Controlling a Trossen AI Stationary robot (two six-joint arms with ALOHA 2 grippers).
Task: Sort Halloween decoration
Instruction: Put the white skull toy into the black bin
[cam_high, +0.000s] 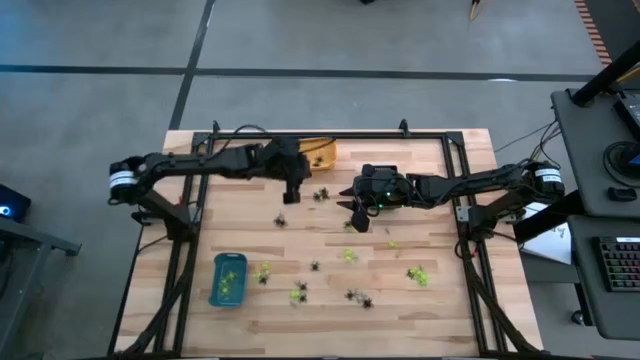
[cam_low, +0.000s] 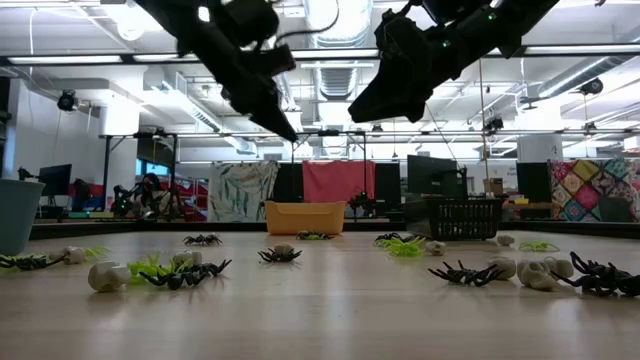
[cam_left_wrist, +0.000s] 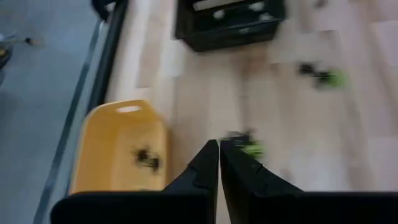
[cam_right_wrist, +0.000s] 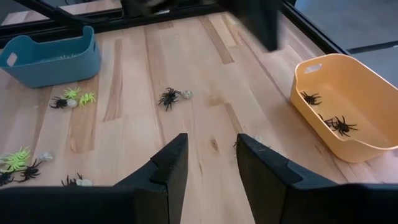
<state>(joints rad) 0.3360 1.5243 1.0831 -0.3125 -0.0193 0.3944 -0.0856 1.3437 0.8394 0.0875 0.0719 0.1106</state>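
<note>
Low view, nearest the lens: a row of trinkets on the table (cam_low: 330, 320), with a black spider (cam_low: 185, 275) and a whitish skull (cam_low: 105, 277) at lower left beside a lime-green piece (cam_low: 150, 266), more spiders (cam_low: 468, 272) and skulls (cam_low: 538, 276) at lower right. Farther back, centre frame, the orange tray (cam_low: 304, 217) stands on the far edge, a black tray (cam_low: 465, 217) to its right; a blue tray (cam_low: 15, 213) cuts the left edge. Both arms hang above the table at the top of the frame, clear of the wood. High view: the trinkets are scattered over the middle and lower half of the table, green ones (cam_high: 417, 273) to lower right, spiders (cam_high: 359, 297) lower centre; the blue tray (cam_high: 228, 279) at lower left holds green pieces. The left gripper (cam_high: 292, 190) sits above centre-left, just beside the orange tray (cam_high: 322, 153) at the upper edge; in the left wrist view its fingers (cam_left_wrist: 202, 168) are pressed together, clenched on nothing. The right gripper (cam_high: 356, 215) sits at centre frame over bare wood. In the right wrist view its fingers (cam_right_wrist: 171, 163) stand apart with only table between them. Beyond them a spider (cam_right_wrist: 168, 98) lies on the wood, and the orange tray (cam_right_wrist: 329, 81) at right holds three spiders (cam_right_wrist: 341, 125).
</note>
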